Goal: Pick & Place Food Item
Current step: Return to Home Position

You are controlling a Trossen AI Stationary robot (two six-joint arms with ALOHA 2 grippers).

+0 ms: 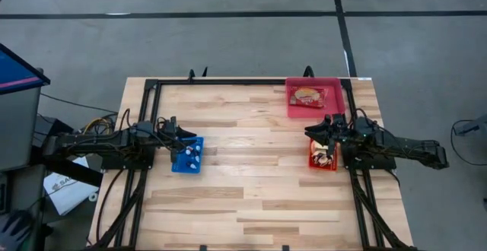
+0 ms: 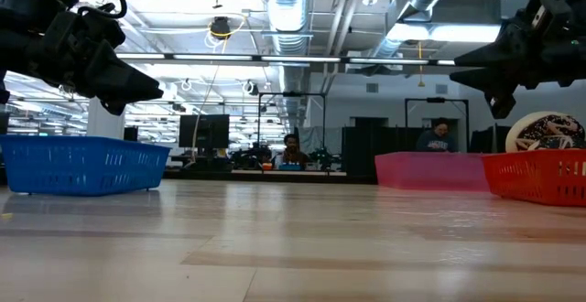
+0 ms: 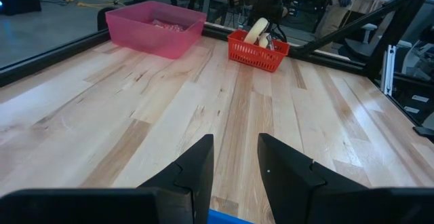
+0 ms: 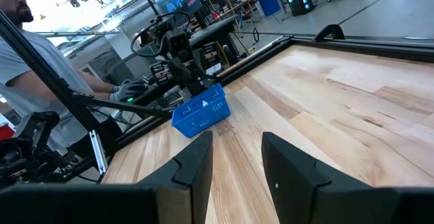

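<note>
Red popcorn bag (image 1: 308, 96) in pink bin (image 1: 291, 110) — apart from right fingers (image 4: 192, 164).

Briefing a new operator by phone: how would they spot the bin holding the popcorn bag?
On the wooden table, find the top-right corner in the overhead view. The pink bin sits against the black frame, beyond the red bin under the right gripper. It alone is pink and holds a red bag; the blue bin is across, by the left gripper.
</note>
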